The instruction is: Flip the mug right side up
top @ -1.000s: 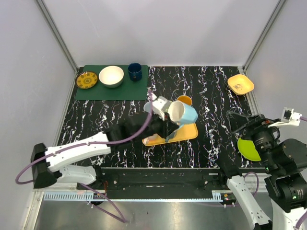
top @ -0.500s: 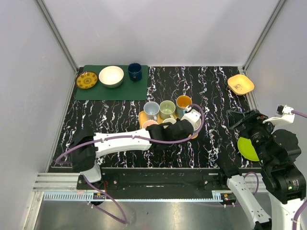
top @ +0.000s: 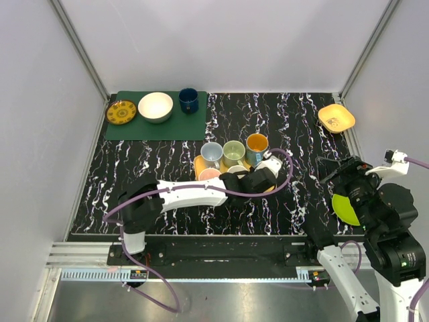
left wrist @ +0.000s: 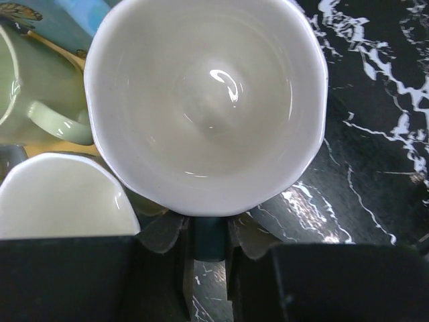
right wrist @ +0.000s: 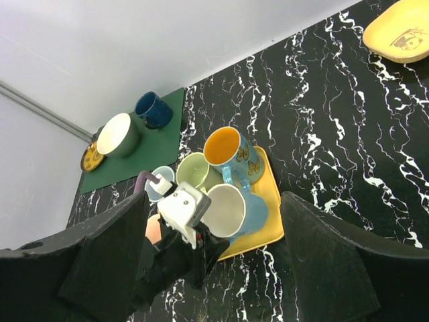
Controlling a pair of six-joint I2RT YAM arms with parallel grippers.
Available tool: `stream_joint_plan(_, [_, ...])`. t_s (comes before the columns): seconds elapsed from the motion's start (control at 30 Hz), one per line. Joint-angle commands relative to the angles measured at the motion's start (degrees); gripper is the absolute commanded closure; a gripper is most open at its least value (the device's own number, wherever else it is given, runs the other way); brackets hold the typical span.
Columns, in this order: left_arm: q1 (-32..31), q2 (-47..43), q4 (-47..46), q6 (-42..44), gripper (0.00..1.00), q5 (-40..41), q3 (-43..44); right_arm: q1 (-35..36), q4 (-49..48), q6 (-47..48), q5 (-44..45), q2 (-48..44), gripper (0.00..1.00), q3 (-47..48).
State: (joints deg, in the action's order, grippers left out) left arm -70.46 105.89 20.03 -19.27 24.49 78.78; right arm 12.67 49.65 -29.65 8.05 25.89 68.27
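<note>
At the near right, the right gripper [right wrist: 214, 194] is hovering above the table with its fingers [right wrist: 107, 255] spread wide, grasping nothing. The left arm is lying stretched rightward over the black marbled table [top: 301, 134], ending at the yellow tray [right wrist: 258, 245]. The left gripper [left wrist: 208, 235] is clenching a dark teal part low on the light-blue mug [left wrist: 208, 100], seemingly its handle. That mug is sitting over the tray's near right corner with its white inside facing up; I cannot tell whether it is touching the tray. Farther back on the tray, a pink mug [top: 209, 174], a grey-blue mug [top: 212, 153], a green mug [top: 234, 152] and an orange-lined mug [top: 257, 143] are standing mouth-up. At the far left, a green mat [top: 157, 127] is carrying a yellow plate [top: 121, 112], a white bowl [top: 155, 106] and a dark blue cup [top: 188, 100]. A yellow bowl [top: 336, 117] is sitting at the far right.
</note>
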Motion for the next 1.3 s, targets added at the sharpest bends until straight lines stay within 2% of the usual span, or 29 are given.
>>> stream_joint_plan(0.0, [1.81, 0.28, -5.62, 0.90, 1.00, 2.85, 3.13, 0.69, -1.04, -0.32, 1.44, -0.58, 0.16, -1.38])
stream_joint_plan(0.4, [2.43, 3.71, -1.93, -1.30, 0.99, 0.03, 4.01, 0.78, -2.01, -0.50, 1.26, -0.93, 0.16, -3.41])
stream_joint_plan(0.47, [2.34, 3.63, -1.31, -1.74, 0.89, -0.06, 3.92, 0.78, -2.10, -0.50, 1.26, -1.02, 0.16, -3.76])
stream_joint_plan(0.5, [2.43, 3.36, -1.31, -1.83, 0.73, -0.14, 3.66, 0.78, -2.01, -0.50, 1.09, -1.10, 0.16, -3.85])
stream_joint_plan(0.53, [2.34, 2.75, -1.22, -2.00, 0.62, -0.14, 3.22, 0.78, -2.19, -0.58, 1.17, -1.02, 0.16, -3.93])
stream_joint_plan(0.63, [1.90, 1.26, -1.05, -2.00, 0.44, 0.47, 2.87, 0.78, -2.45, -0.67, 1.00, -0.84, 0.16, -3.85])
stream_joint_plan(0.73, [1.29, -0.59, -0.26, -1.74, 0.38, 1.70, 2.95, 0.78, -2.45, -0.94, 0.91, -0.67, 0.16, -3.58])
stream_joint_plan(1.07, [-3.80, -9.81, 5.54, 0.54, 0.29, 2.93, 5.68, 0.78, -3.06, -1.64, 0.12, -0.31, 0.16, -3.76])
stream_joint_plan(1.23, [-10.04, -16.23, 6.86, 1.43, 0.26, 7.49, 6.74, 0.78, -4.03, -2.08, -0.14, 0.39, 0.16, -4.63])
stream_joint_plan(1.27, [-10.83, -17.46, 6.86, 1.25, 0.23, 10.81, 6.47, 0.78, -4.64, -1.99, -0.32, 0.48, 0.16, -4.90])
